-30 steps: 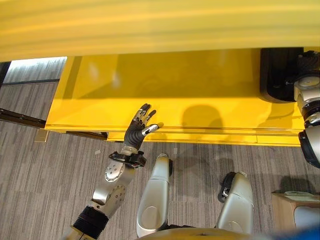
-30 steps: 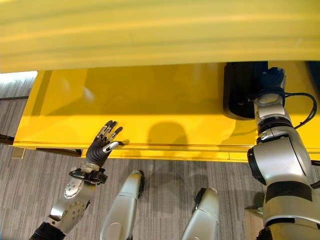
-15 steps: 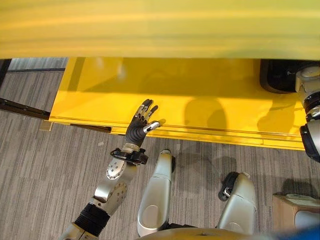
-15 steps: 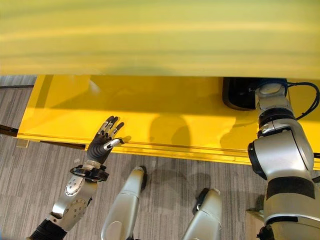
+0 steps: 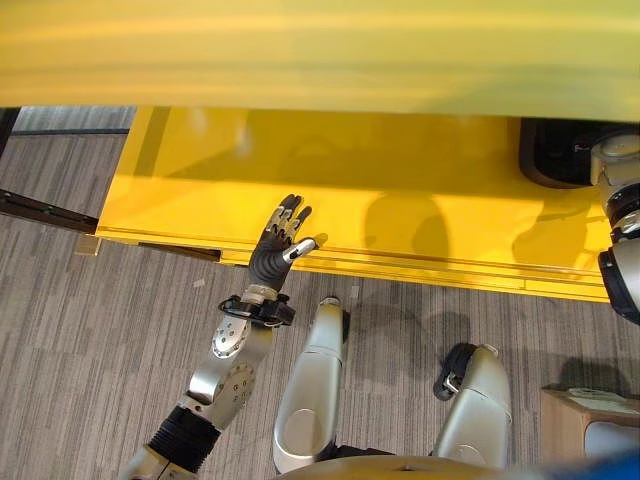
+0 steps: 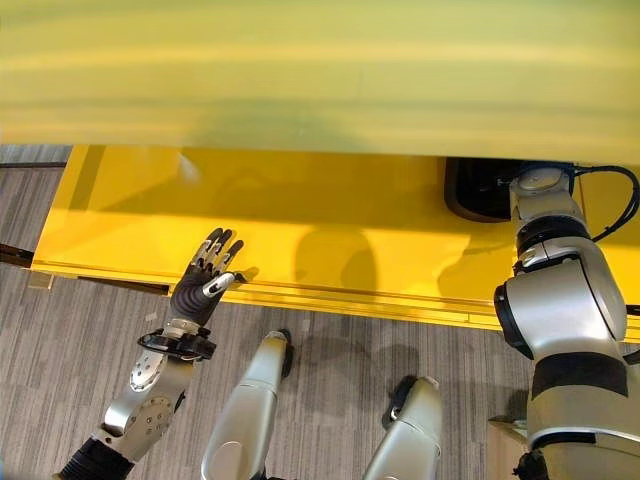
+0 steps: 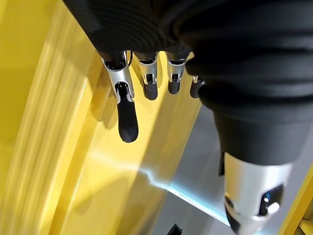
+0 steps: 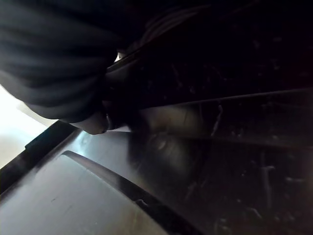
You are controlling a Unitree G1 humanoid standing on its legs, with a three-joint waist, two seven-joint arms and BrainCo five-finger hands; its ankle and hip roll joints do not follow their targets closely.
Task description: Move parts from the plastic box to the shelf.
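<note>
The yellow shelf (image 5: 400, 200) ran across the whole scene, its glossy lower deck lying under a higher yellow tier that crossed the top of both eye views. On that lower deck, far toward the robot's right and partly tucked beneath the upper tier, sat a black part (image 6: 475, 190) with rounded corners and a dull, dark finish. Seen from the right wrist, the part (image 8: 210, 147) showed a scuffed black plastic surface with a raised curved rib and a ledge running across it.

The right arm reached in to the part, and the right robot hand (image 8: 58, 63) showed as its dark ribbed cover pressed close against the black plastic; its fingers were hidden there, so I could not tell whether they gripped anything.

The left robot hand (image 5: 278, 242) hung over the front lip of the shelf, toward the robot's left, well apart from the part. Its fingers (image 7: 127, 117) were straight and spread, the thumb out to the side, and it held nothing. Grey striped carpet (image 5: 100, 320) lay in front of the shelf.
</note>
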